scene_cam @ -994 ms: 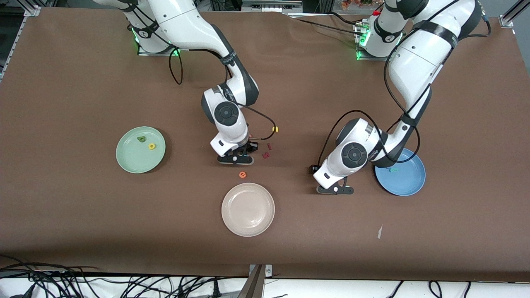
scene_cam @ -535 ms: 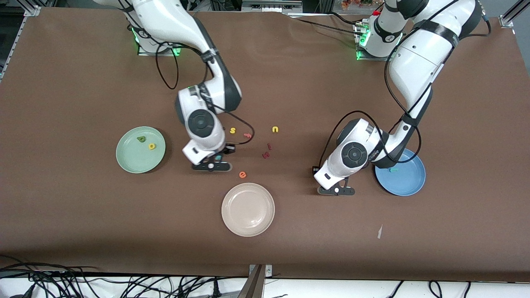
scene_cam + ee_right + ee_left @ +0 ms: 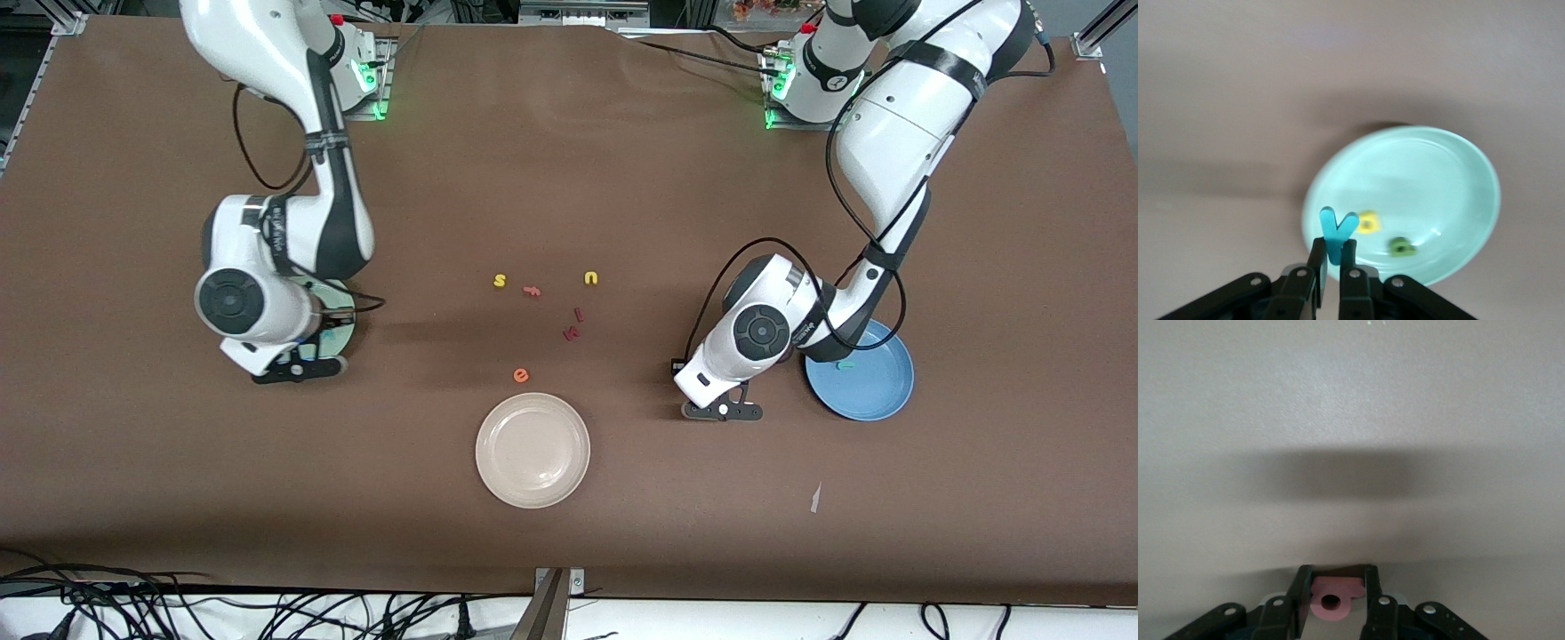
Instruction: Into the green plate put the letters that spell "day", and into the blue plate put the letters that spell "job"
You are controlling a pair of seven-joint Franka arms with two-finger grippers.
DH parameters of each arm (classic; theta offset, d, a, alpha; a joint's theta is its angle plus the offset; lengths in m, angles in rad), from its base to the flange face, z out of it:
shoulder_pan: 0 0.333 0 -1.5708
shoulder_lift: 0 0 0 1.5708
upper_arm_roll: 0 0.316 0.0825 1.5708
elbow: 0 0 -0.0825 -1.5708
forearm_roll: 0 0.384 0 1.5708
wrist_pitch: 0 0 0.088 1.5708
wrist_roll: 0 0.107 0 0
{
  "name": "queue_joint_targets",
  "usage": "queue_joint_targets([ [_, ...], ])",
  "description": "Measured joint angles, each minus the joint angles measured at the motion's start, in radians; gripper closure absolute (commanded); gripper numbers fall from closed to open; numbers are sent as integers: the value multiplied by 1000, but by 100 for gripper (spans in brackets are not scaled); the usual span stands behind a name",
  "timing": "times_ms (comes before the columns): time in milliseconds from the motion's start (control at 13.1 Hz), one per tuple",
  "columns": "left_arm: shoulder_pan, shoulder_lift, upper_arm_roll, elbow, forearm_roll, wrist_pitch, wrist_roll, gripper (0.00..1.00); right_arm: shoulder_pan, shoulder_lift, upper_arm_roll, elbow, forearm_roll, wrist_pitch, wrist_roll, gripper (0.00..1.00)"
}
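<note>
My right gripper (image 3: 1333, 245) is shut on the teal "y" (image 3: 1337, 235) and hangs over the green plate (image 3: 1451, 173). On that plate lie the yellow "a" (image 3: 1367, 222) and the dark green "d" (image 3: 1402, 247). In the front view the right gripper (image 3: 298, 366) covers most of the green plate (image 3: 345, 325). My left gripper (image 3: 1336, 572) is shut on the salmon-pink "b" (image 3: 1333, 600), low at the table. The left gripper (image 3: 722, 411) stands beside the blue plate (image 3: 876, 396), which holds the teal "j" (image 3: 845, 364).
Loose letters lie mid-table: a yellow "s" (image 3: 500, 281), a pinkish "f" (image 3: 532, 291), a yellow "u" (image 3: 590, 278), dark red letters (image 3: 573, 324) and an orange "e" (image 3: 521, 375). A beige plate (image 3: 532, 450) sits nearer the front camera. A white scrap (image 3: 815, 498) lies near the front edge.
The right arm swung from the loose letters in the middle to over the green plate, carrying the teal "y". The left gripper closed on the pink "b" and hardly moved.
</note>
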Motion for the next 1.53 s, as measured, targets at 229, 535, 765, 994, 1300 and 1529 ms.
queue_joint_targets([
  [229, 31, -15, 6, 26, 10, -78, 81, 83, -54, 7, -7, -159, 84, 183, -144, 94],
  [535, 163, -85, 8, 36, 10, -215, 361, 83, -72, 20, -4, -202, 109, 226, -189, 0],
  [765, 254, -98, 11, 28, 18, -247, 579, 79, -71, -2, -9, -171, 112, 161, -189, 0],
  [994, 311, -98, 14, 10, 84, -253, 745, 1, -71, -46, -53, -59, 112, 9, -192, 0],
  [1300, 345, -101, 11, 18, 90, -255, 829, 0, -70, -73, -110, 148, 112, -176, -195, 0],
  [1529, 346, -123, 8, 50, 3, -255, 731, 0, -76, -79, -132, 262, 112, -284, -196, 0],
])
